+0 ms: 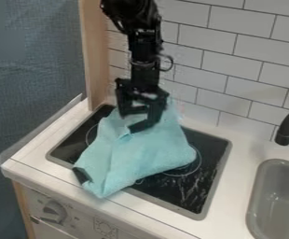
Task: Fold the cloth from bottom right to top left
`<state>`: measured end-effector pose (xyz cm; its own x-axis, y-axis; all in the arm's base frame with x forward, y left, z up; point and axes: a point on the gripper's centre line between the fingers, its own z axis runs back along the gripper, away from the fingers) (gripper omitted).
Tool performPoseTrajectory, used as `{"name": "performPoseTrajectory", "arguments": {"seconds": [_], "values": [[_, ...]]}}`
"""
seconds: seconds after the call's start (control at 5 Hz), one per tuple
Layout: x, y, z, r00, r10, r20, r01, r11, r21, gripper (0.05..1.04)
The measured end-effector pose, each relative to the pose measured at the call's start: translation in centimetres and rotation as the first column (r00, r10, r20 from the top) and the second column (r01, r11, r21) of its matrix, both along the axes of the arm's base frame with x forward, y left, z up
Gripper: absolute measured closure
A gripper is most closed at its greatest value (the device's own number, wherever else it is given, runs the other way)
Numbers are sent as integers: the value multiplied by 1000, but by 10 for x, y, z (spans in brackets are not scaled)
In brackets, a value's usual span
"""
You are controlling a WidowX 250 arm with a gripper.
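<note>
Cloth (144, 151), light blue, one: lies rumpled across your black cooktop (190, 189), left of the sink (284, 162). Your gripper (134, 121): over the cloth's far part, fingers apart.

Passage between cloth (144, 151) and faucet (287, 125) — tiled wall (237, 63) blocks behind.

"Where's your gripper (132, 122)?"
"At your light-blue cloth's (141, 154) upper end; the cloth lies rumpled across the black stovetop (200, 179)."
"And at the view's right?"
"You have a grey sink (281, 179), black faucet (288, 127)."
</note>
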<state>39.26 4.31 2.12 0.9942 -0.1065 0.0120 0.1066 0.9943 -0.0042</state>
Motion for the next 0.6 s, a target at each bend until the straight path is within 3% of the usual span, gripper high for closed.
{"name": "performPoseTrajectory", "arguments": {"seconds": [0.4,0.6], "values": [[2,-5,49,994,13,107,-10,1000,-21,85],[2,-5,51,994,15,112,-12,1000,-22,85]]}}
